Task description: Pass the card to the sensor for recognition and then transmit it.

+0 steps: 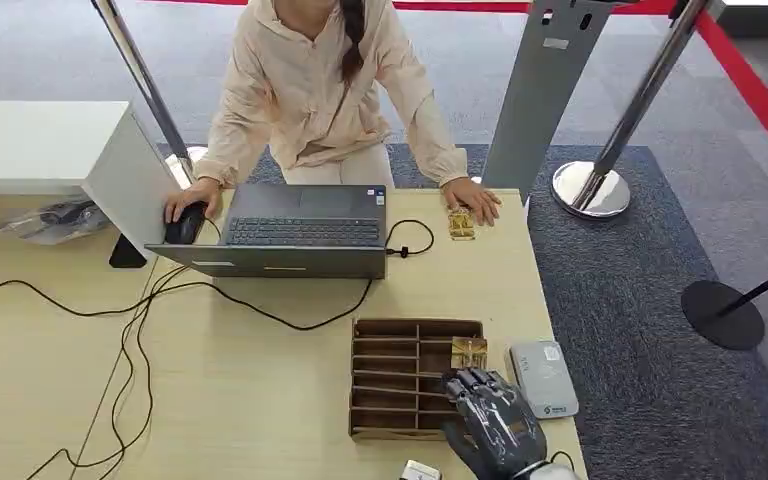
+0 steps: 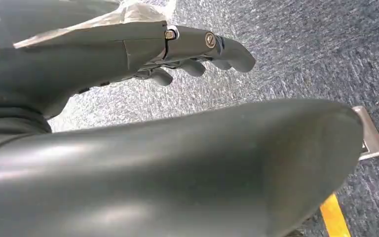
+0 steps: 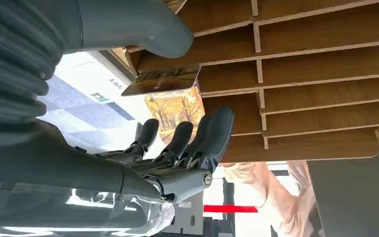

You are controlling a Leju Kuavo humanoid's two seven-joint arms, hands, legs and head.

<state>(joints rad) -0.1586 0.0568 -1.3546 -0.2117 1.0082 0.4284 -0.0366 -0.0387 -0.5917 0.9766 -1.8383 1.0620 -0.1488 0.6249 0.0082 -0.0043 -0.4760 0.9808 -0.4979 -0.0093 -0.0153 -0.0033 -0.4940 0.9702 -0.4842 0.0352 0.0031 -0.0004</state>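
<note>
Hovering robot hand over card

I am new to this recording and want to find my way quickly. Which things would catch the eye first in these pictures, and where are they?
The robot's right hand reaches over the right side of a brown slotted card rack, where a picture card lies. A grey sensor box sits just right of the rack. Across the table, a person sits at an open laptop, one hand beside a second card.
</note>
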